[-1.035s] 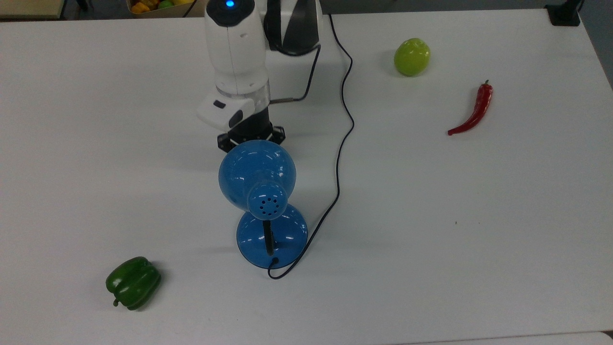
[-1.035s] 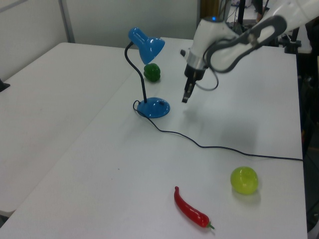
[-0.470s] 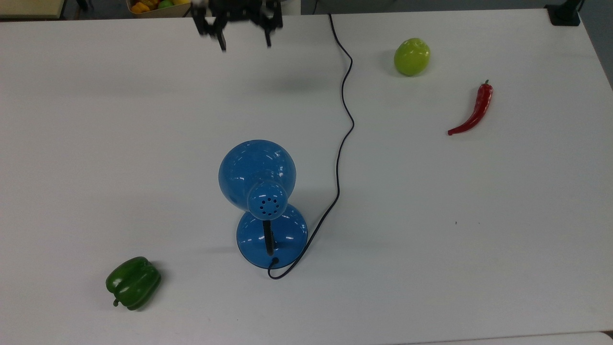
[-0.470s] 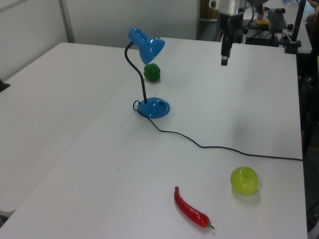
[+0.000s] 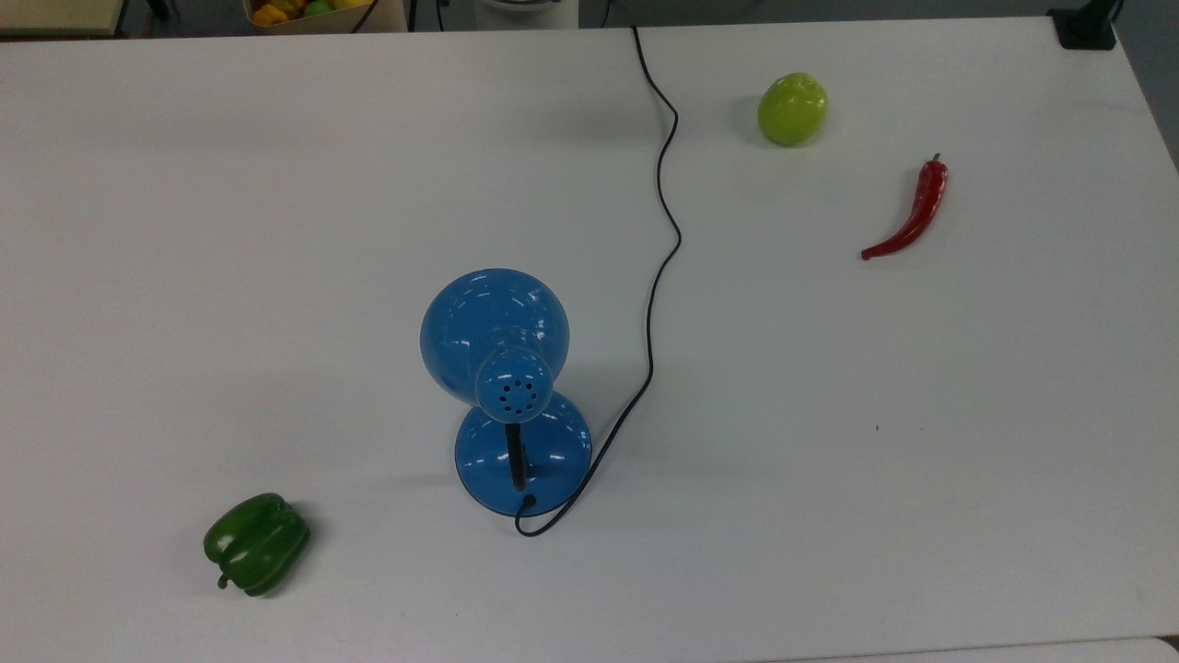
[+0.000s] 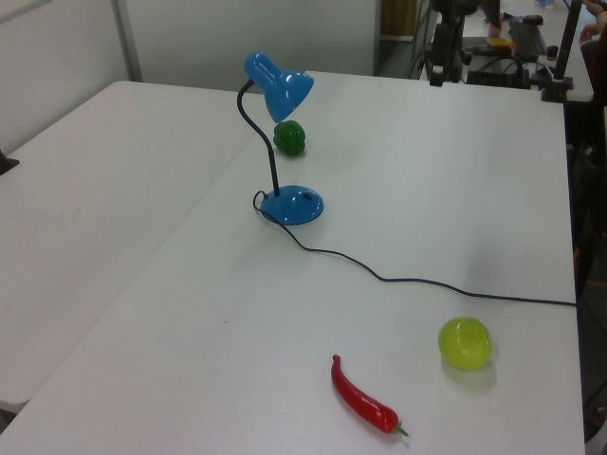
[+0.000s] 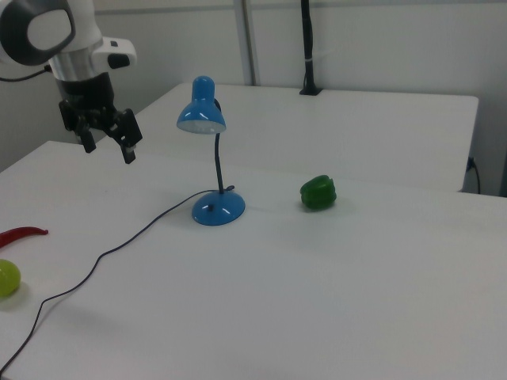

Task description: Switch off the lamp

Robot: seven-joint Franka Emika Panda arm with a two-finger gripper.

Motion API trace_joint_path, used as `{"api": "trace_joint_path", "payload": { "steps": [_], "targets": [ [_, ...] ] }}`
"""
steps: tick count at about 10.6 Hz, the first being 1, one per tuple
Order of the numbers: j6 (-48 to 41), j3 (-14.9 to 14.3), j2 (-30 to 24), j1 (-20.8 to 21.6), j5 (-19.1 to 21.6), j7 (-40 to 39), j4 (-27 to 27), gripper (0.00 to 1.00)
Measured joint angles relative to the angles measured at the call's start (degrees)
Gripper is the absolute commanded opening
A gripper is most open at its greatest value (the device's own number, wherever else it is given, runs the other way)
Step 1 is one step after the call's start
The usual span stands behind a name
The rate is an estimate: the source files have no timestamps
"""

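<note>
Pincer (image 7: 108, 145) open, high, well apart from lamp (image 7: 212, 162)

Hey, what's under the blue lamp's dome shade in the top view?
The glossy blue desk lamp has its dome shade over part of its own round blue base and bare white table. The table patch directly beneath is covered.

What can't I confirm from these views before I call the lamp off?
- Lamp bulb: the shade hides it in the top view; too small to judge in the right view.
- Switch on the base: too small to read.
- Cord plug end: cut off at the left view's right edge.
</note>
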Motion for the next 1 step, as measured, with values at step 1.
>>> {"api": "trace_joint_path", "payload": {
  "steps": [1],
  "targets": [
    [0.00, 0.00, 0.06, -0.02, 0.00, 0.00, 0.67, 1.00]
  ]
}}
